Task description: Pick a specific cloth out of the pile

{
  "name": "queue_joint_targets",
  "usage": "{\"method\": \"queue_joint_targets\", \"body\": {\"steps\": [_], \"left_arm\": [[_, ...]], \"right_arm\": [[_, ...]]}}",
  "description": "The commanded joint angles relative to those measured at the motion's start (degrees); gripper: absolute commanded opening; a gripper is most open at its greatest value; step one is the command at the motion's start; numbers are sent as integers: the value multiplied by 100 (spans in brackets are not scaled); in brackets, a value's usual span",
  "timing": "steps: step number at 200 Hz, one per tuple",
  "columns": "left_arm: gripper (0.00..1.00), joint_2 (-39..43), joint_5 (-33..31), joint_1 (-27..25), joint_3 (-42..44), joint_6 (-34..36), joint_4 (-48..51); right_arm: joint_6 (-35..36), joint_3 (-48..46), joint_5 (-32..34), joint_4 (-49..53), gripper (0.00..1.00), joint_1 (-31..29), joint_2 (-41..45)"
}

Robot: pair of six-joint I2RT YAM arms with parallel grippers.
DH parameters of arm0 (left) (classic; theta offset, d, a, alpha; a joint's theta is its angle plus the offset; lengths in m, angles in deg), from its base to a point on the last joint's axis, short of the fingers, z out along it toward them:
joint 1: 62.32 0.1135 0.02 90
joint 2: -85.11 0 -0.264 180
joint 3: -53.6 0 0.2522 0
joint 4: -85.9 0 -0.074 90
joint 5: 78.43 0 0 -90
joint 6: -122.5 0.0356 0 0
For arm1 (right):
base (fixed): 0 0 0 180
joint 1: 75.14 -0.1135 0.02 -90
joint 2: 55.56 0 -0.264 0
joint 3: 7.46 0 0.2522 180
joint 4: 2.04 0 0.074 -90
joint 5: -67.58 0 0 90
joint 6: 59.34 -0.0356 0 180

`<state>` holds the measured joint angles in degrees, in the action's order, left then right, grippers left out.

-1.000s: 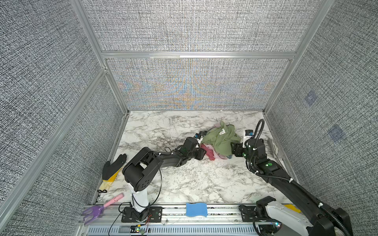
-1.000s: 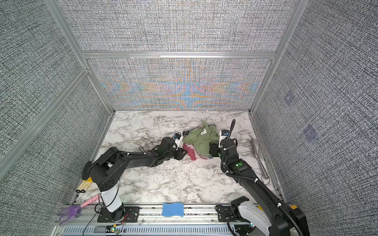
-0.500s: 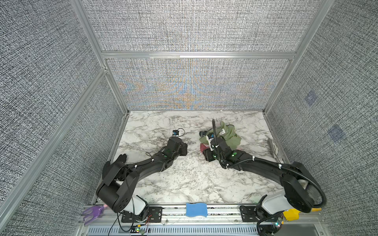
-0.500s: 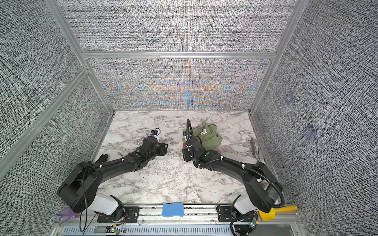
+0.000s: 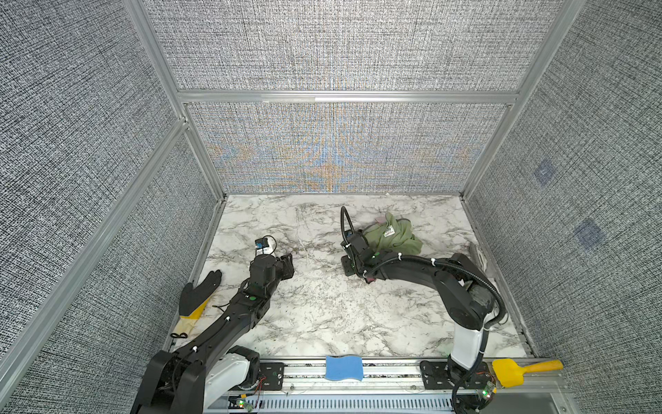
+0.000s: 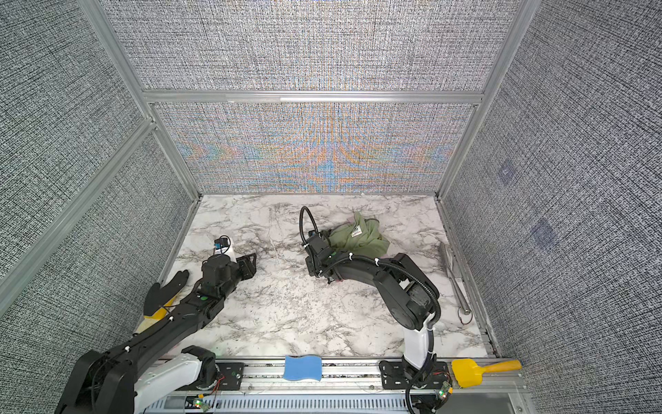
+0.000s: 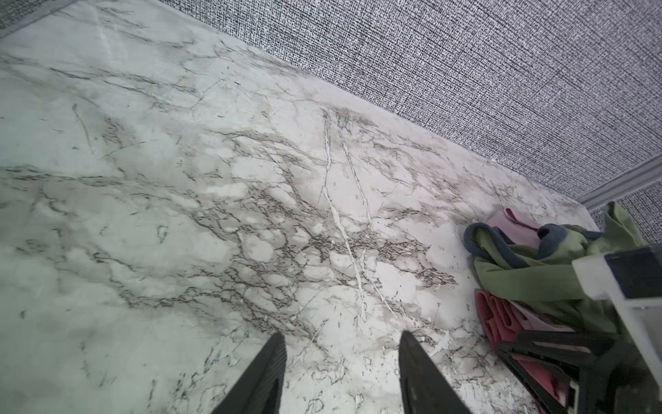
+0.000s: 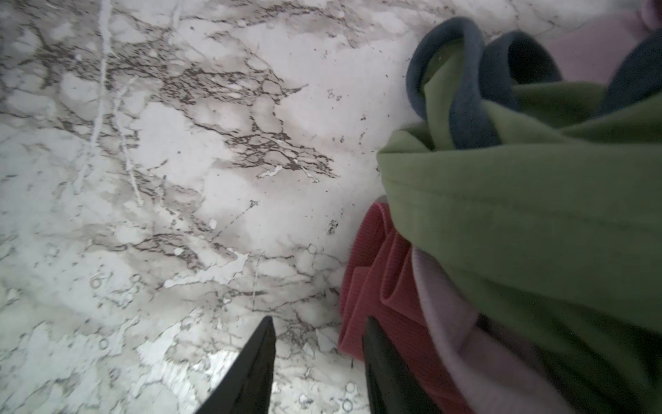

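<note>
The pile [image 5: 394, 236] lies at the back right of the marble table, an olive-green garment [image 8: 519, 215] over dark grey [image 8: 465, 118] and pale pink [image 8: 444, 308] pieces. The rose-red cloth [image 8: 372, 279] sticks out from under the pile's edge; a small bit shows under my right arm in both top views [image 5: 370, 280] [image 6: 335, 281]. My right gripper [image 8: 318, 340] [image 5: 350, 267] is low at that edge, open, one finger [image 8: 376, 358] lying against the cloth and bare marble in the gap. My left gripper [image 7: 342, 344] [image 5: 288, 260] hangs open over bare marble, well left of the pile.
A black-and-yellow glove [image 5: 195, 301] lies by the left wall. A blue sponge [image 5: 344, 368] and a yellow scraper [image 5: 516, 371] rest on the front rail. A metal rod [image 6: 455, 279] lies along the right wall. Grey fabric walls enclose three sides.
My left gripper left the pile and drew back to the left. My right arm swung from the pile's right side round to its left edge, and its jaws have narrowed.
</note>
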<state>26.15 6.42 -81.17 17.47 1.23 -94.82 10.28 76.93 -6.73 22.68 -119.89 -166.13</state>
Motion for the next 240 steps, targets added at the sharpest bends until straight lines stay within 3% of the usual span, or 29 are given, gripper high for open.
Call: {"method": "queue_joint_targets", "body": {"steps": [1, 85, 95, 111, 151, 240], "left_arm": [[53, 108, 229, 137, 95, 112, -130], [53, 241, 528, 417, 206, 138, -169], [53, 260, 532, 425, 216, 130, -172], [53, 284, 541, 435, 216, 121, -164], [53, 330, 550, 452, 251, 60, -150], [53, 379, 444, 460, 199, -20, -38]], "right_arm": [[-161, 166, 435, 352, 40, -16, -135], [-286, 532, 809, 765, 29, -25, -695], [-303, 547, 859, 782, 23, -25, -742], [-385, 570, 989, 836, 0, -12, -765], [-392, 302, 1095, 647, 0, 183, -342], [226, -111, 812, 346, 0, 1497, 716]]}}
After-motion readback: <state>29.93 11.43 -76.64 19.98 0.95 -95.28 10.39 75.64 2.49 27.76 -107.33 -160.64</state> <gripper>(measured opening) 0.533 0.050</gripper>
